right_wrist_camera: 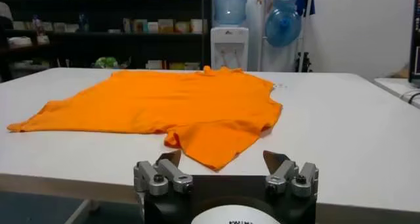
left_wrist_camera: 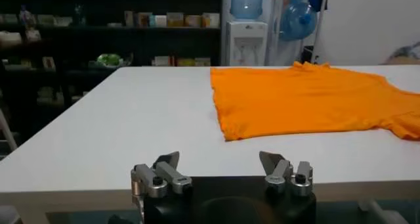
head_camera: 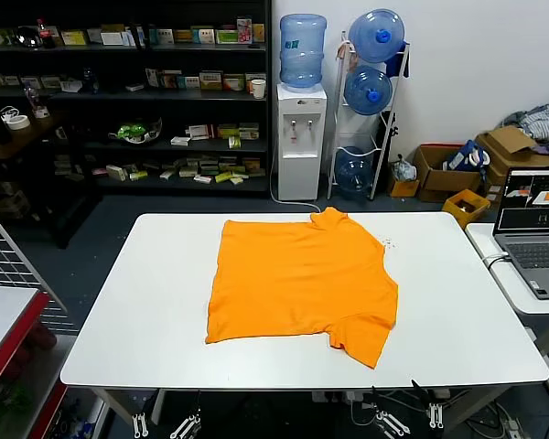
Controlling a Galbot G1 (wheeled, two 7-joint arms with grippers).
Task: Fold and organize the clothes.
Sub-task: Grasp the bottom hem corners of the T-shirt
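The bright orange T-shirt [head_camera: 297, 283] lies flat on the white table [head_camera: 137, 311], plain side up, with no lettering showing. One sleeve [head_camera: 359, 337] points toward the front right, and another bit of cloth sticks out at the far edge [head_camera: 329, 218]. Small dark specks sit on the table just past its right edge. The shirt also shows in the left wrist view [left_wrist_camera: 308, 97] and the right wrist view [right_wrist_camera: 177, 104]. My left gripper [left_wrist_camera: 220, 166] and right gripper [right_wrist_camera: 223, 163] are both open and empty. They hang low at the table's front edge, short of the shirt.
A laptop [head_camera: 535, 229] stands on a side table at the right. A red-edged table [head_camera: 9, 320] is at the left. Behind the table are a water dispenser [head_camera: 302, 137], a bottle rack [head_camera: 371, 91], dark shelves [head_camera: 119, 91] and cardboard boxes [head_camera: 444, 169].
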